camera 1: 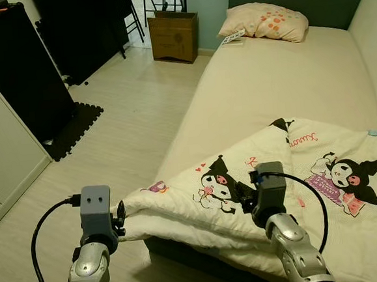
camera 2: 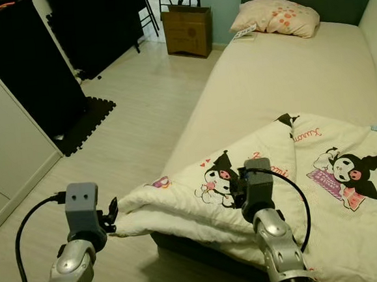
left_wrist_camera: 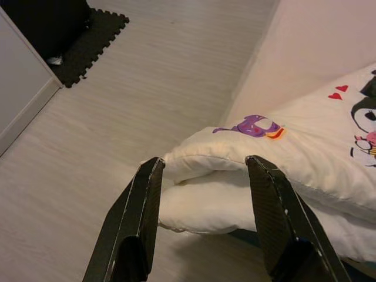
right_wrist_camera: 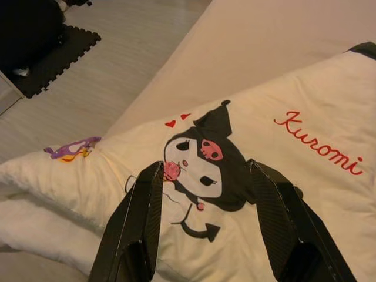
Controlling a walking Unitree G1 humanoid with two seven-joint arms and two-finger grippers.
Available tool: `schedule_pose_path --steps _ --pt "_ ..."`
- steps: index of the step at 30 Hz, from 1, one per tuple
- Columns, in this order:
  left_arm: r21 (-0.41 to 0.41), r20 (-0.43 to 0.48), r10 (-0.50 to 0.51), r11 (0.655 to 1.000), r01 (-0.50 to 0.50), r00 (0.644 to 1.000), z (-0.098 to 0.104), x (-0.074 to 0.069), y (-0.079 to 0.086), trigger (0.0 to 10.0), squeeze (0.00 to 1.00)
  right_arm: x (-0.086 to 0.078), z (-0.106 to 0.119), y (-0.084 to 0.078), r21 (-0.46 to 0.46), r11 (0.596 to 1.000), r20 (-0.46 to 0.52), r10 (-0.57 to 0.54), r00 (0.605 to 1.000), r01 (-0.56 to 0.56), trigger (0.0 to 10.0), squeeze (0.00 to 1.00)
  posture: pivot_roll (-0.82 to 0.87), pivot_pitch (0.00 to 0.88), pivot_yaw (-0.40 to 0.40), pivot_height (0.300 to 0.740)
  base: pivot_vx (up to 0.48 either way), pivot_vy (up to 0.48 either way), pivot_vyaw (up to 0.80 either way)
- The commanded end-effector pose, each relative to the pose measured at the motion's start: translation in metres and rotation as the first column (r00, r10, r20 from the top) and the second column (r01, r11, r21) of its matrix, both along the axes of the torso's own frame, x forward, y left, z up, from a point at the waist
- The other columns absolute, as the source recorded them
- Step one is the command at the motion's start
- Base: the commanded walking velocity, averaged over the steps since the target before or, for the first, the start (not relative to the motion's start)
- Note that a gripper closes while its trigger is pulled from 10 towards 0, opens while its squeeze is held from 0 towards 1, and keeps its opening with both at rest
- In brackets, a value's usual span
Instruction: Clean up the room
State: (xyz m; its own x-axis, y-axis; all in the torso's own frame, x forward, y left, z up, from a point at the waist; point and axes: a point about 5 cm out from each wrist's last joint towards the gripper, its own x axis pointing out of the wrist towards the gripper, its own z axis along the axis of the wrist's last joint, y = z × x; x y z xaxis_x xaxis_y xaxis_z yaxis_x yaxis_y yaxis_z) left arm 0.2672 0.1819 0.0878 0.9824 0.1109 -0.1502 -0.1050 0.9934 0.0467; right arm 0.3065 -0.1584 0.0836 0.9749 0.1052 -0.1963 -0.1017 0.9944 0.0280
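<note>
A cream blanket (camera 1: pixel 289 179) printed with black cartoon characters lies folded over on the near end of the bed (camera 1: pixel 282 81); its corner hangs off the bed's edge. My left gripper (left_wrist_camera: pixel 202 167) is open, its fingers (left_wrist_camera: pixel 138 205) on either side of that folded corner (left_wrist_camera: pixel 205 176), just short of it. My right gripper (right_wrist_camera: pixel 205 170) is open too and hovers over the blanket's top, above a printed character (right_wrist_camera: pixel 202 164). A pillow (camera 1: pixel 264 21) with orange dots rests at the head of the bed.
Pale wood floor (camera 1: pixel 128 119) runs along the bed's left. A black foam mat (camera 1: pixel 73 130) lies by a dark cabinet (camera 1: pixel 13 70) and white wardrobe (camera 1: pixel 0 149). A cardboard box (camera 1: pixel 174 36) stands at the far end. A small white item (camera 1: pixel 233 39) lies beside the pillow.
</note>
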Motion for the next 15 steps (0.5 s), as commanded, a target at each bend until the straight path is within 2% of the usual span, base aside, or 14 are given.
schedule_pose_path --steps 1,5,15 --pt "0.021 -0.021 0.010 1.000 -0.009 1.000 -0.0046 -0.0011 0.0050 10.0 0.00 0.0014 -0.0045 0.0058 0.009 1.000 -0.030 0.009 1.000 -0.008 10.0 0.00 -0.06 0.137 0.035 0.733 0.000 0.000 0.00" --pt "0.017 -0.021 0.011 1.000 -0.010 1.000 -0.0052 -0.0008 0.0036 10.0 0.00 0.0047 -0.0022 0.0113 0.006 1.000 -0.022 0.022 1.000 -0.022 10.0 0.00 -0.06 0.140 0.034 0.733 0.000 0.000 0.00" --pt "0.005 -0.002 0.018 1.000 -0.018 1.000 -0.0023 0.0000 0.0032 10.0 0.00 0.0049 -0.0044 0.0117 0.002 1.000 -0.026 0.030 0.999 -0.030 10.0 0.00 -0.06 0.144 0.029 0.733 0.000 0.000 0.00"
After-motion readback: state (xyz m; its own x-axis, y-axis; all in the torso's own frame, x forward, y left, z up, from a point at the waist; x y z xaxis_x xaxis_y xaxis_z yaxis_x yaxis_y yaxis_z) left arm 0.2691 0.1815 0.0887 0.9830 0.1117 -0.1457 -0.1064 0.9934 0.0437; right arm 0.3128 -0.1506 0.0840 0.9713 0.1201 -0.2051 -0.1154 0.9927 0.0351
